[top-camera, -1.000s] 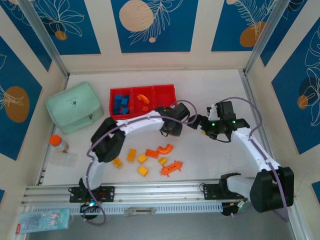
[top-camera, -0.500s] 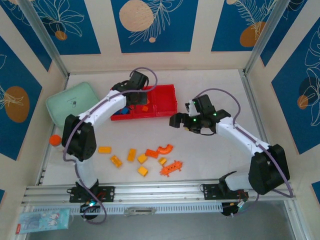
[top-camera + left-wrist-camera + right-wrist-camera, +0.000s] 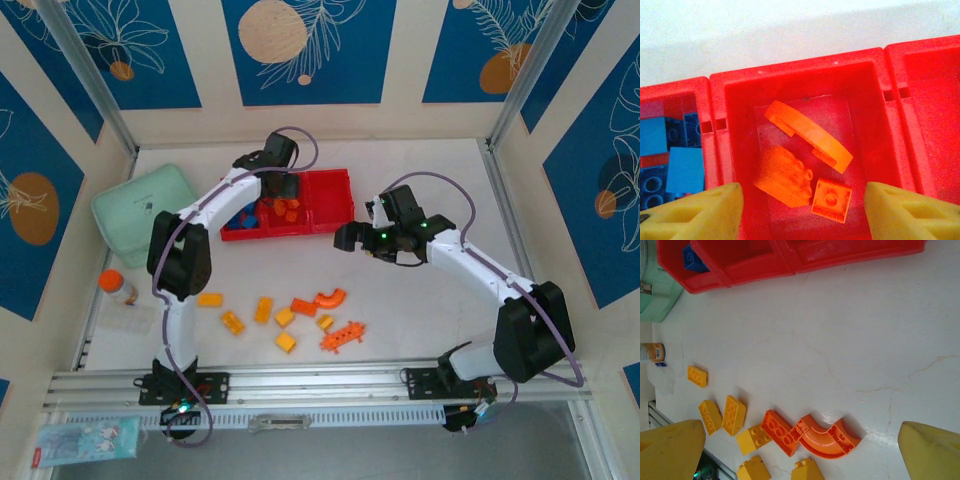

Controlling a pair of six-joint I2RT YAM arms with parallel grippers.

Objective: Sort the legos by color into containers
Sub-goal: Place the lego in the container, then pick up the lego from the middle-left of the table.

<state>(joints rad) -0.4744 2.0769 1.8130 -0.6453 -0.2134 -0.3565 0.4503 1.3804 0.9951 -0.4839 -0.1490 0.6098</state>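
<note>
The red tray [image 3: 338,182] lies at the back of the table. Its left compartment [image 3: 675,100] holds blue legos [image 3: 240,212], and its middle compartment [image 3: 735,125] holds an orange arch [image 3: 810,137], a blurred orange brick [image 3: 784,175] and a small orange square [image 3: 831,200]. My left gripper [image 3: 282,183] [image 3: 802,202] hovers open above the middle compartment, holding nothing. Yellow legos [image 3: 263,309] [image 3: 730,414], an orange arch [image 3: 330,298] [image 3: 827,437] and an orange brick [image 3: 303,306] [image 3: 780,432] lie loose on the table. My right gripper [image 3: 346,238] [image 3: 800,450] hangs open above them.
A mint green lidded box [image 3: 148,212] sits left of the tray. An orange-capped bottle [image 3: 118,287] and a clear lid [image 3: 128,318] are near the left wall. A spiky orange piece [image 3: 342,336] lies by the front rail [image 3: 300,385].
My left arm has swung from mid-table to the tray, and its jaws have opened. More orange pieces now lie in the middle compartment. My right gripper has shifted left.
</note>
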